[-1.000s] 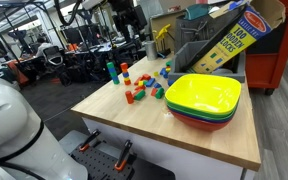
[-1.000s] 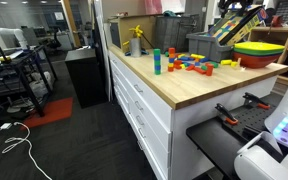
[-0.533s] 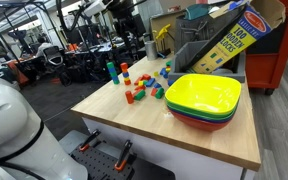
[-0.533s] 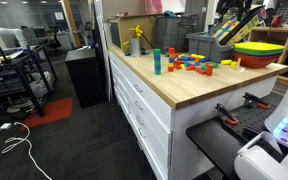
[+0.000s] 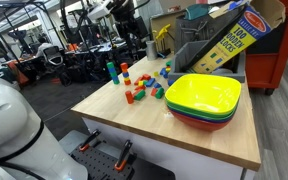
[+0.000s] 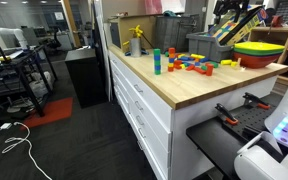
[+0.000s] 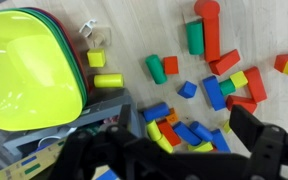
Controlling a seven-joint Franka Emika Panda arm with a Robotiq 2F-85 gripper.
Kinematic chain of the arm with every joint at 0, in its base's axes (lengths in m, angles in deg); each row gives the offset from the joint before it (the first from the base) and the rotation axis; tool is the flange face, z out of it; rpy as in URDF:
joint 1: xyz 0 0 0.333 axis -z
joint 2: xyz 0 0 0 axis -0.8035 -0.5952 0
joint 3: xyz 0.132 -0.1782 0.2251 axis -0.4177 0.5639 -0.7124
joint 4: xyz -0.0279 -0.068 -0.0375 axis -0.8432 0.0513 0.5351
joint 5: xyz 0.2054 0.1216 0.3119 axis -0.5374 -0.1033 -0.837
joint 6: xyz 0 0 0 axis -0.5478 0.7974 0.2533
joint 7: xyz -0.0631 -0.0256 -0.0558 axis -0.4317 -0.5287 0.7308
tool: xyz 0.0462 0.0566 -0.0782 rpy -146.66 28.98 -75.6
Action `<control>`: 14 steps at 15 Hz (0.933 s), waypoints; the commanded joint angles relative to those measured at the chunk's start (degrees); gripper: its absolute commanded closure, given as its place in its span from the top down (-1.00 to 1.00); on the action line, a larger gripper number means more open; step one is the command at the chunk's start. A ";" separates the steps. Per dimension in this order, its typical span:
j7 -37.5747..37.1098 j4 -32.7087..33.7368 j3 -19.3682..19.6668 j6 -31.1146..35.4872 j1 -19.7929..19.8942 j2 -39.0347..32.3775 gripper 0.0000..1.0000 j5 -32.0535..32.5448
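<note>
Gripper (image 7: 169, 140), jaws spread and holding nothing, hangs above scattered blocks (image 7: 199, 90) on the table (image 5: 134, 120), beside stacked bowls (image 7: 24, 70).

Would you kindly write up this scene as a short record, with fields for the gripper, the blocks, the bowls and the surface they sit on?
gripper: gripper high above the table, jaws apart, nothing between them
nearest things: pile of coloured blocks, directly below in the wrist view
bowls: stack of bowls, yellow on top, green and red beneath, empty
loose piece: yellow cylinder lying on its side beside the bowls
surface: wooden tabletop
behind: wood blocks box, tilted
</note>
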 commanded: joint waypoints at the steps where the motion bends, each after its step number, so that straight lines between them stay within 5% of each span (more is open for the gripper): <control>1: -3.76 -1.83 -1.85 8.94 0.66 -4.26 1.00 0.95; 14: -13.46 -1.35 0.00 21.27 5.26 -25.01 1.00 14.56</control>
